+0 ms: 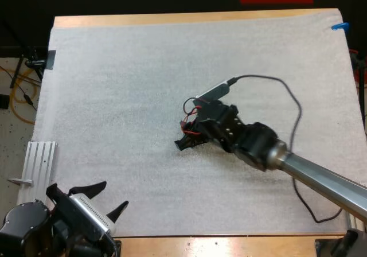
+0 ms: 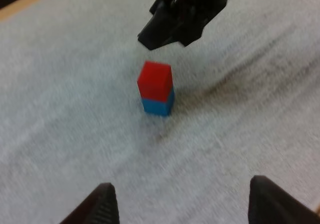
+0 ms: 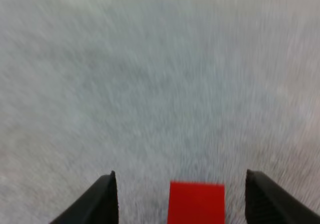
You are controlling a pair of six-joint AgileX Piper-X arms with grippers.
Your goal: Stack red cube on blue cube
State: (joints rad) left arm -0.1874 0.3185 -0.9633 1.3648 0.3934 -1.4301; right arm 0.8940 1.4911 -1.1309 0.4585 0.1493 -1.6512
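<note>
Red cube point(image 2: 155, 80): on top of blue cube point(image 2: 159, 106), near middle of white mat point(image 1: 114, 96).
Right gripper point(image 3: 180, 176): fingers apart, just over red cube, clear of it.
Left gripper point(image 1: 114, 194): fingers spread, holding nothing, at near edge of mat, well apart from cubes.
In the way: in high view, right gripper covers both cubes.
Around: metal rail point(image 1: 37, 164) at mat's near left corner, close to left gripper; wooden table point(image 1: 172, 19) under mat.
Left wrist view: whole stack, right gripper just beyond it.
Right wrist view: top of red cube between fingers.

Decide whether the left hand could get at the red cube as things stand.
Probably not cleanly: the mat between the left hand and the red cube is bare, but the open right hand hangs close above it, crowding any grasp.
</note>
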